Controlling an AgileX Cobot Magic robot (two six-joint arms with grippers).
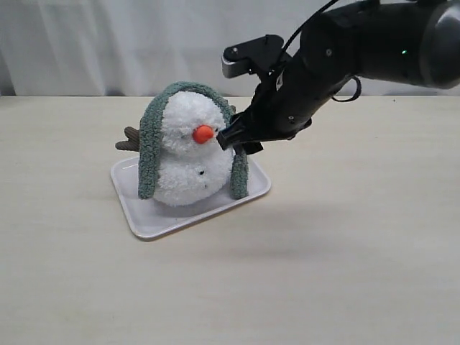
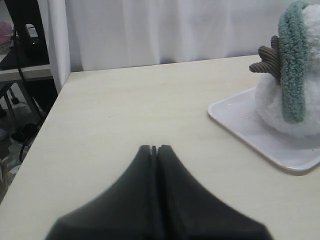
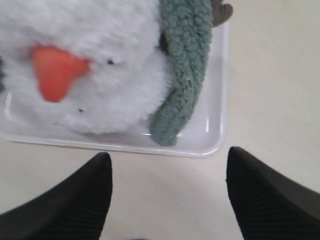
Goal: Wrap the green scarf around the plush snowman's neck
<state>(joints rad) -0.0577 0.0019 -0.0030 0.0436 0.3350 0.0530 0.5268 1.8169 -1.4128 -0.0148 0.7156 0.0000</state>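
Observation:
The plush snowman [image 1: 188, 151] stands on a white tray [image 1: 154, 219], orange nose toward the right. The green scarf [image 1: 149, 147] lies draped over the top of its head, one end hanging down each side to the tray; in the right wrist view one scarf end [image 3: 182, 75] hangs beside the snowman [image 3: 95, 65]. My right gripper [image 1: 233, 138] hovers just right of the nose, open and holding nothing [image 3: 167, 160]. My left gripper [image 2: 154, 148] is shut and empty over bare table, away from the snowman [image 2: 300, 65] and the scarf [image 2: 292, 65].
The tray rim [image 3: 200, 150] lies just ahead of my right fingertips. A brown twig arm [image 2: 265, 60] sticks out of the snowman's side. A white curtain [image 1: 108, 43] backs the table, and the table's edge with clutter [image 2: 25, 75] beyond shows in the left wrist view.

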